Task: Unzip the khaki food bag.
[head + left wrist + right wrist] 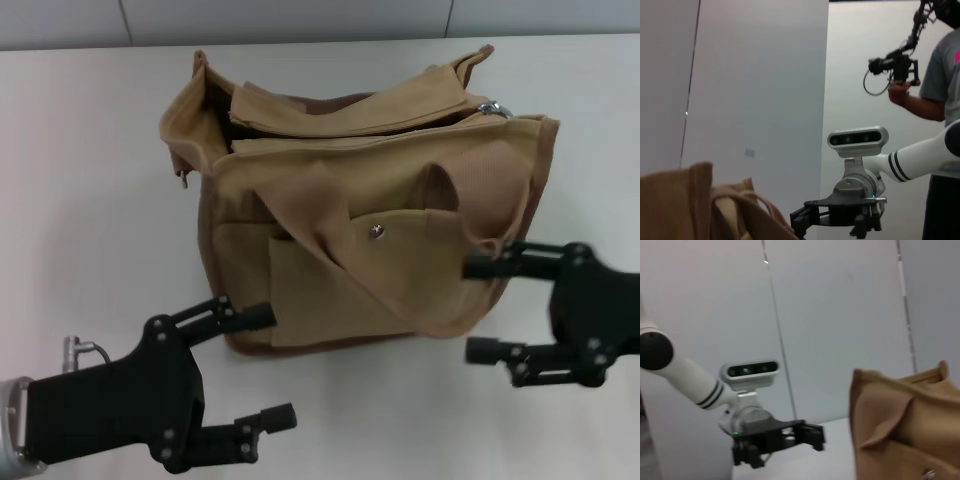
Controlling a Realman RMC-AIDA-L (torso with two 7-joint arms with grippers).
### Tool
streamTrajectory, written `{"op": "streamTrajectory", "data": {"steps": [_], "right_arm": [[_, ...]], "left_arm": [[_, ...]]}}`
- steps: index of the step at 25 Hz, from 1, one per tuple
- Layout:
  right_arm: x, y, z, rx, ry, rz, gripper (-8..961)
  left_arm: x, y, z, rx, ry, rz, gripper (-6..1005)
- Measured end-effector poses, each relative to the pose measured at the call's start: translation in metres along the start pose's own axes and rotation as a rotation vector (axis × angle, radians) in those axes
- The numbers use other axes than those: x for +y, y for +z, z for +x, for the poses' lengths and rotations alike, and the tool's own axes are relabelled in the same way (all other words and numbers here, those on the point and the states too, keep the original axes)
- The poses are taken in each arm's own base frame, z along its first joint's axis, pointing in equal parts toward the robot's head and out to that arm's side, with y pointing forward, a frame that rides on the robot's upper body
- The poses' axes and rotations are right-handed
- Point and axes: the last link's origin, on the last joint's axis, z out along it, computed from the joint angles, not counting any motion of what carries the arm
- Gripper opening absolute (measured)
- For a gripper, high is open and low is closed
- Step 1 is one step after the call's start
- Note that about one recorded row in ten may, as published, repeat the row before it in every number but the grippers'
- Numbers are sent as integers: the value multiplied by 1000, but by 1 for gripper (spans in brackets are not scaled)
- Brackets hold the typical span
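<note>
Both grippers [270,365] [483,308] open, white table [90,200], grey wall [300,18]

The khaki food bag [370,215] occupies the table [90,180] centre, with bare surface on both sides. The webbing handle [330,235] drapes across its front pocket. The top opening appears partly unobstructed.

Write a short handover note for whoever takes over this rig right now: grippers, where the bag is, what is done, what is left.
Left gripper: open, empty, low beside the bag's near left corner.
Right gripper: open, empty, at the bag's near right edge; upper fingertip looks against the fabric.
Bag: on the white table, handles flopped over the front pocket.
Zipper pull: at the far right end; the top gapes open.
Done: the zip looks largely open.
Left: check whether it is fully open.
</note>
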Motion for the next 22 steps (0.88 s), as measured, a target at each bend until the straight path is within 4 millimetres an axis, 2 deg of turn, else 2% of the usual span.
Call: {"op": "streamTrajectory", "data": {"steps": [8,22], "right_arm": [[-3,11,14,39,28,-14,779],[-7,20,15,25,20,-23,779]], "left_arm": [[-2,-2,-2,-14,-4,20,827],[-1,-4,-7,-27,-2,57,827]]}}
